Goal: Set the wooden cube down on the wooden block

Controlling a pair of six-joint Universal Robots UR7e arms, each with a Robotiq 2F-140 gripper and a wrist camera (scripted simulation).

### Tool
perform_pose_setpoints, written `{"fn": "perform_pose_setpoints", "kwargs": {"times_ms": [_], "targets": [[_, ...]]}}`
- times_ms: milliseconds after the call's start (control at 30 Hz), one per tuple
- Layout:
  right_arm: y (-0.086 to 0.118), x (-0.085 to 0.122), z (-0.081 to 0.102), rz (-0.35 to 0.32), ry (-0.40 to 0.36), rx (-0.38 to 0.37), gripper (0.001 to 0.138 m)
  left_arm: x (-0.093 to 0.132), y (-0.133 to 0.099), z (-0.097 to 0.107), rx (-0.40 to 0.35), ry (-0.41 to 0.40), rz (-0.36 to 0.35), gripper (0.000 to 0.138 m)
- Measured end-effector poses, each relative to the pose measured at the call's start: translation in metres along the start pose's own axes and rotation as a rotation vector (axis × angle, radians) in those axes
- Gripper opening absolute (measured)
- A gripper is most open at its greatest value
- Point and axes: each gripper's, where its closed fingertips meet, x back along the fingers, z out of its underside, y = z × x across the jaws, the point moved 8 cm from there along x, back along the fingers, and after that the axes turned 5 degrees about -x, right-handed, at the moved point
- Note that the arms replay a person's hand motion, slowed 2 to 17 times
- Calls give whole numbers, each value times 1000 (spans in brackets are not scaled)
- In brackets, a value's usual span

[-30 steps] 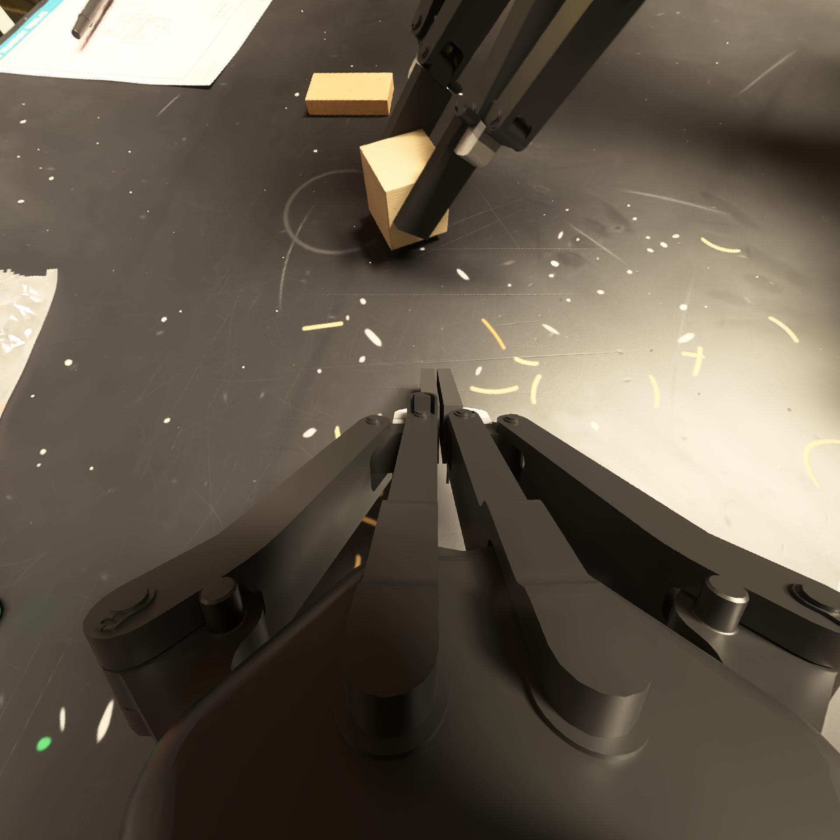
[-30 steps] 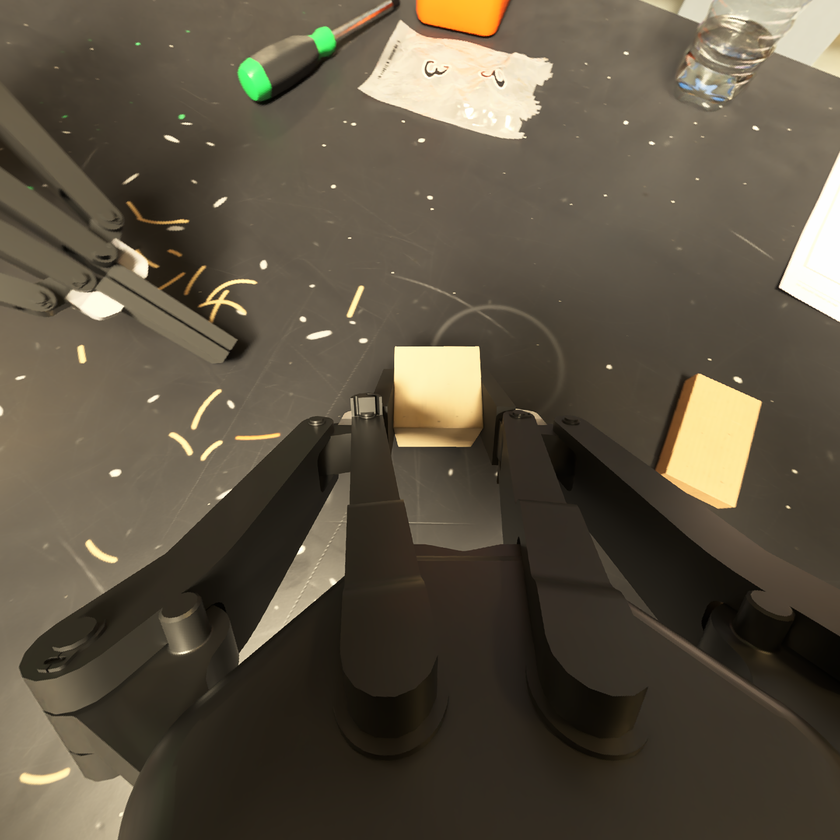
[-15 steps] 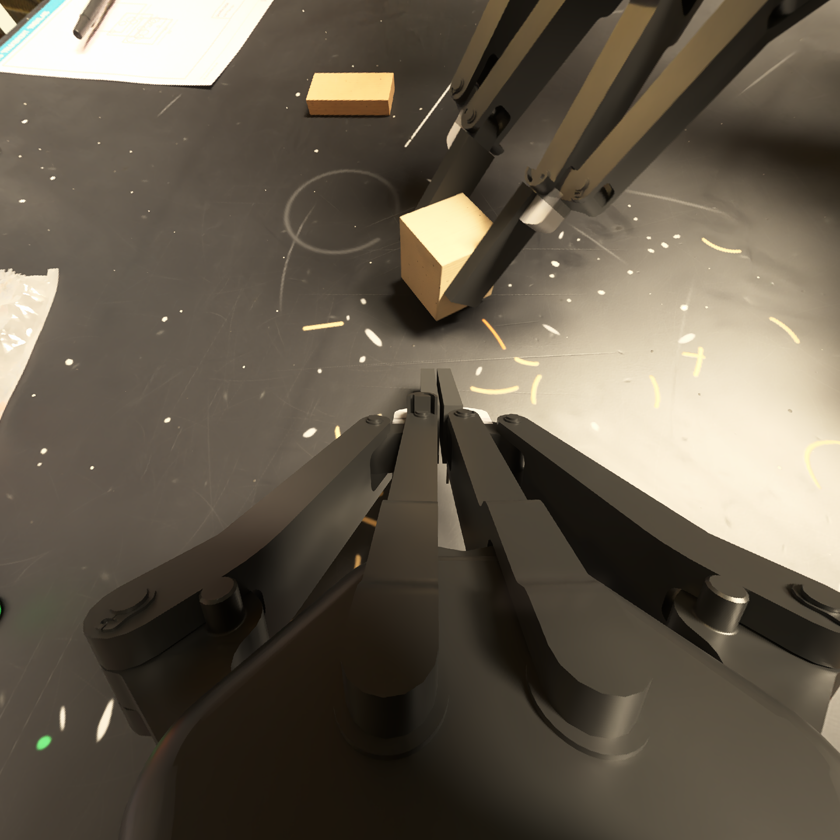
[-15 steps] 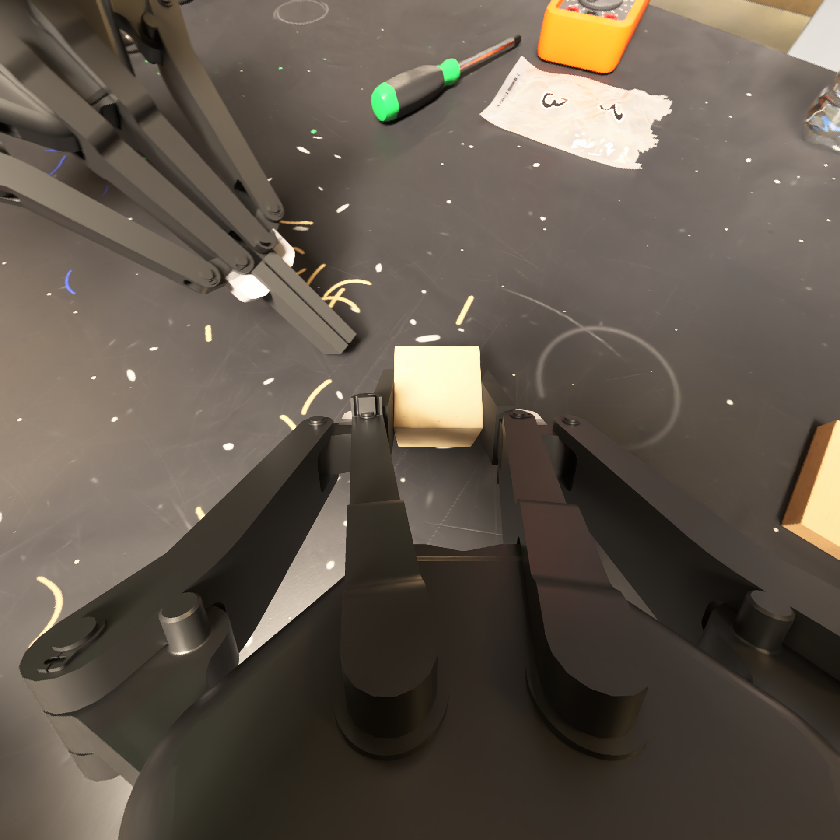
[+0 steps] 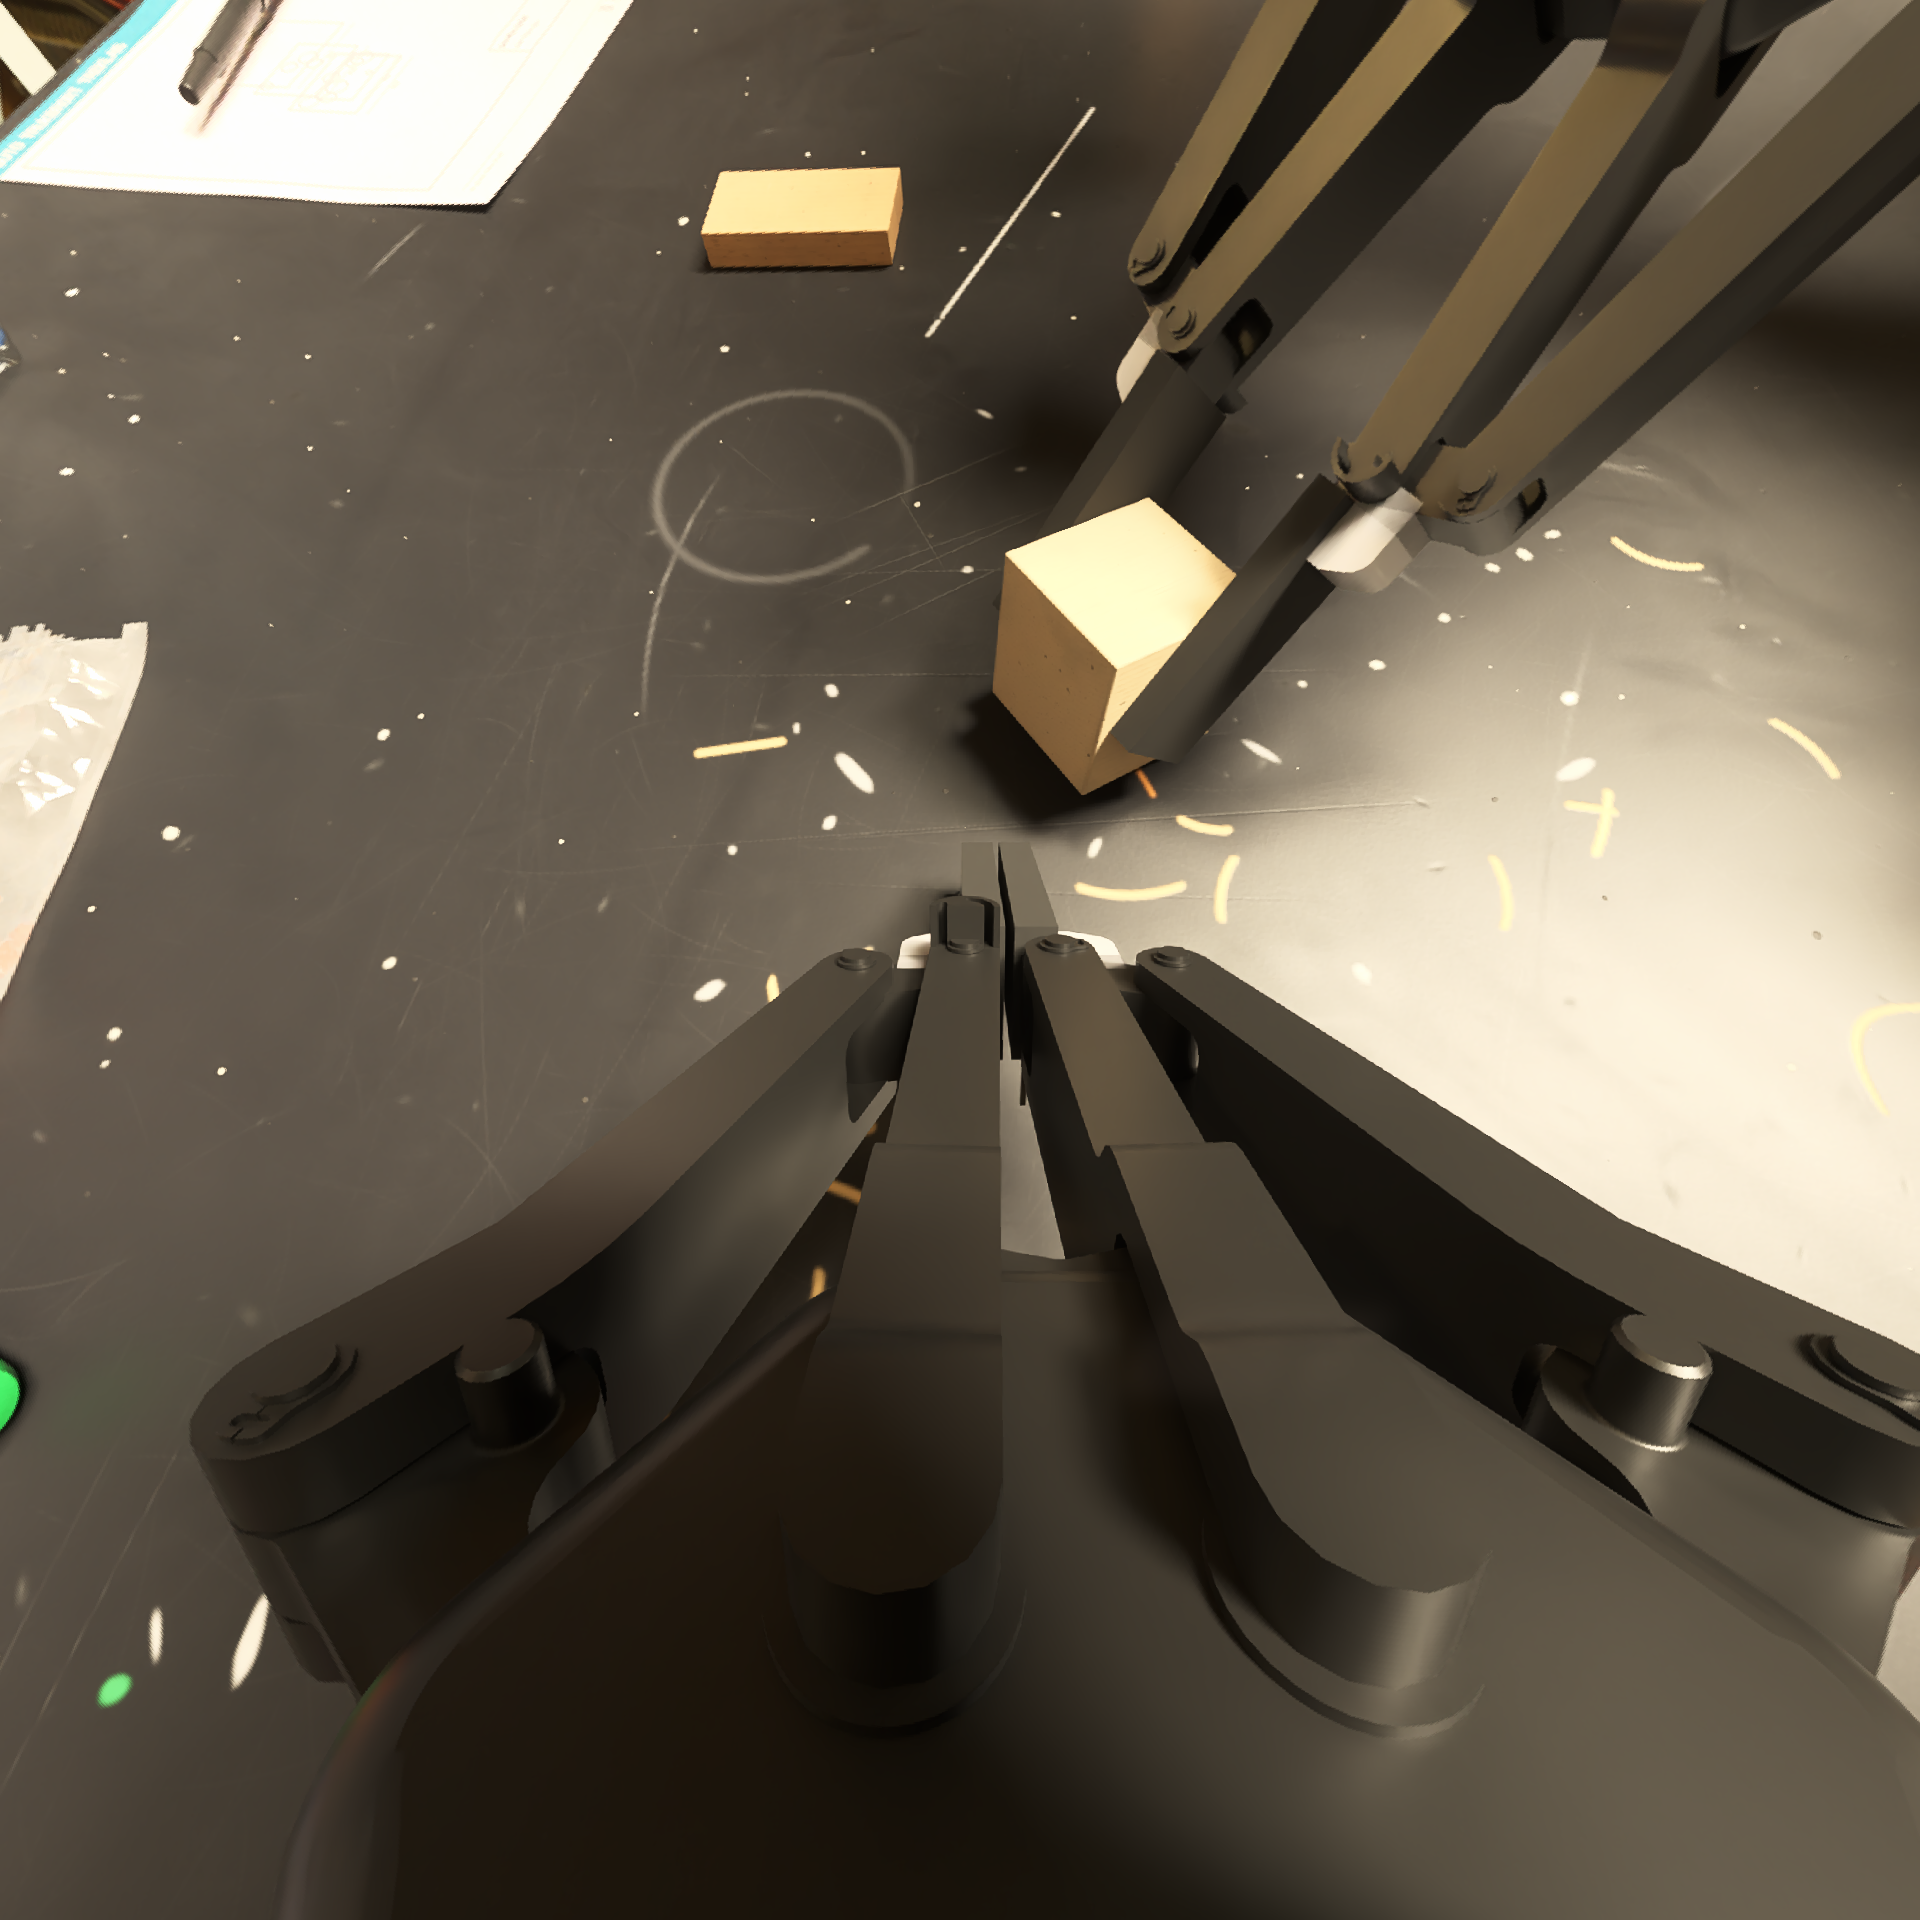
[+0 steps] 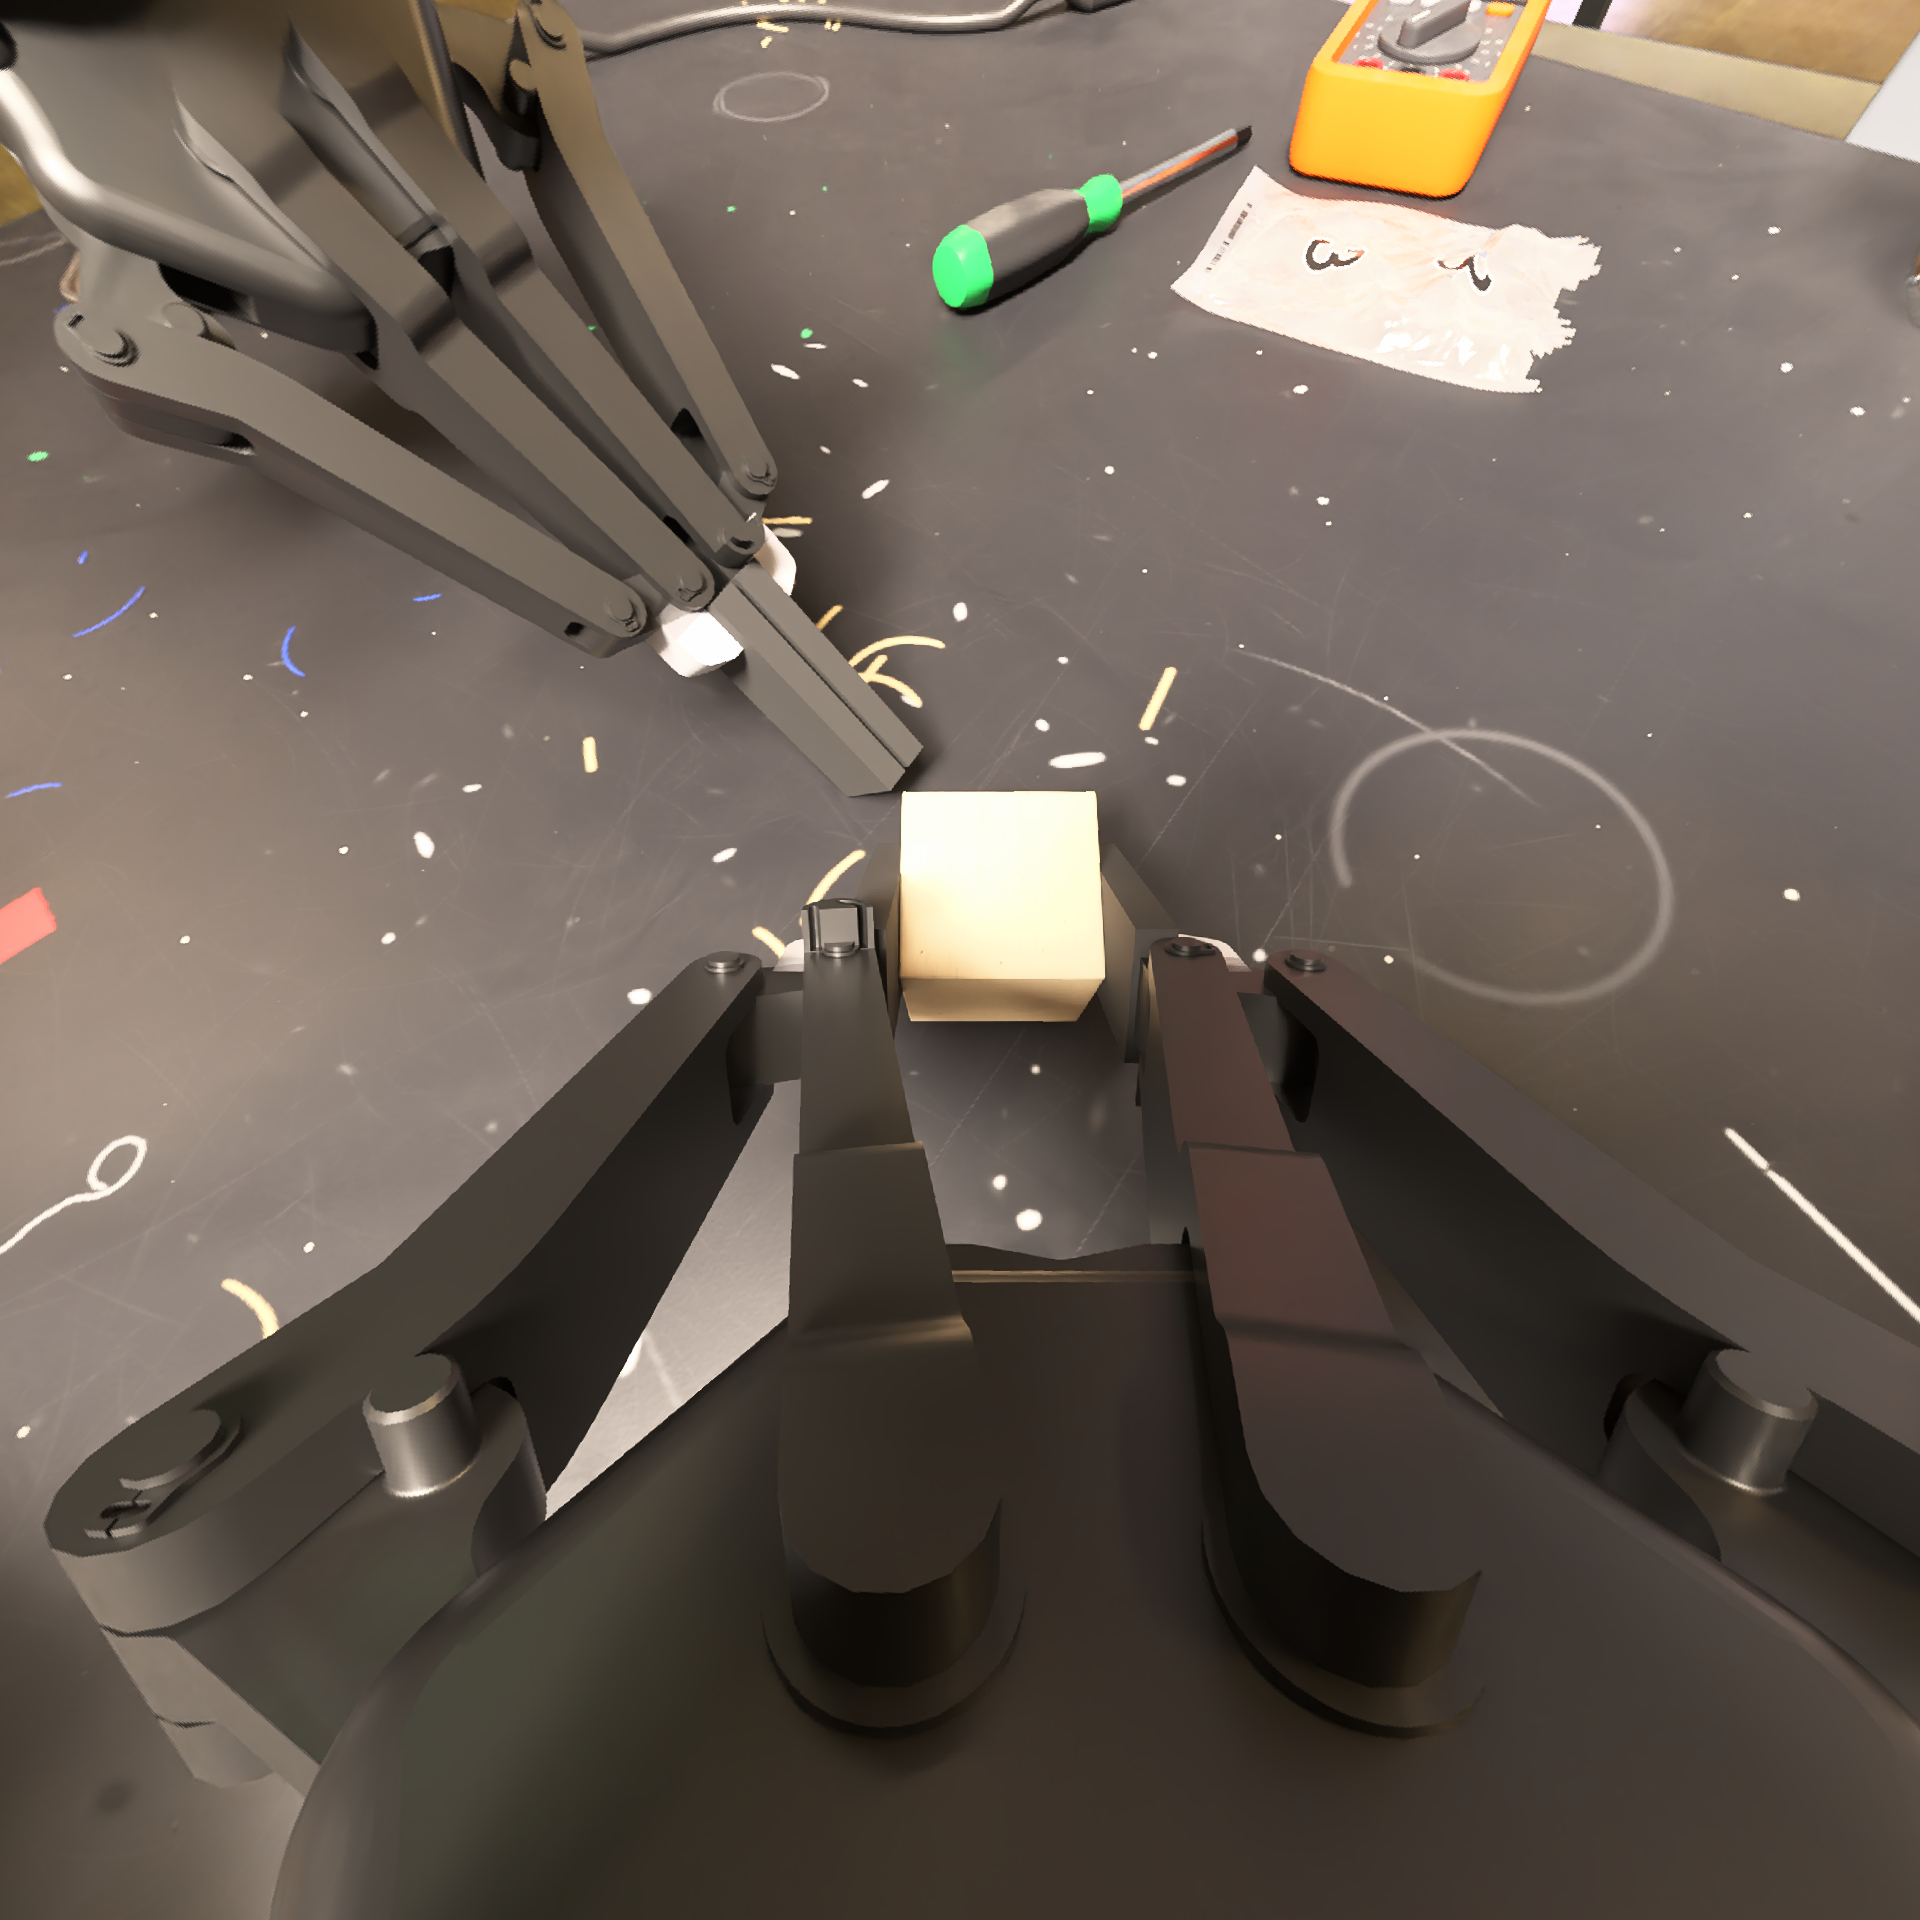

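The pale wooden cube (image 5: 1091, 623) is held tilted, low over the dark table, between the fingers of my right gripper (image 6: 1000, 914), which is shut on it. The cube also shows in the right wrist view (image 6: 997, 883). The flat wooden block (image 5: 800, 218) lies on the table at the far side, well apart from the cube and out of the right wrist view. My left gripper (image 5: 997, 868) is shut and empty, its tips close in front of the cube. It also shows in the right wrist view (image 6: 883, 769).
A chalk circle (image 5: 779, 488) is drawn between cube and block. A white sheet (image 5: 343, 104) with a pen (image 5: 218, 52) lies far left. A green-handled screwdriver (image 6: 1039, 239), an orange multimeter (image 6: 1403, 104) and a plastic bag (image 6: 1382, 291) lie beyond.
My right gripper has carried the cube from beside the chalk circle toward my left gripper, away from the block, which has left the right wrist view. The left gripper has not moved.
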Motion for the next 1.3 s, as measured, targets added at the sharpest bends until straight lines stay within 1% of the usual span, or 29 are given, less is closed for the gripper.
{"fn": "perform_pose_setpoints", "kwargs": {"times_ms": [233,400,700,833,933,1133,1300], "targets": [[7,6,8,-22,-18,-27,45,0,0,0,2,-1,2,2],[11,11,13,-35,-14,-39,45,0,0,0,3,-1,4,2],[14,21,18,-37,19,-25,45,0,0,0,1,-2,2,2],[10,26,15,-10,23,-15,45,0,0,0,-4,-2,-1,2],[3,31,10,26,4,-12,45,0,0,0,-7,-2,-3,2],[-15,44,-4,106,-61,-20,45,0,-1,0,-11,-2,-6,1],[-38,56,-19,182,-119,-44,45,0,-1,0,-15,-3,-8,1]]}}
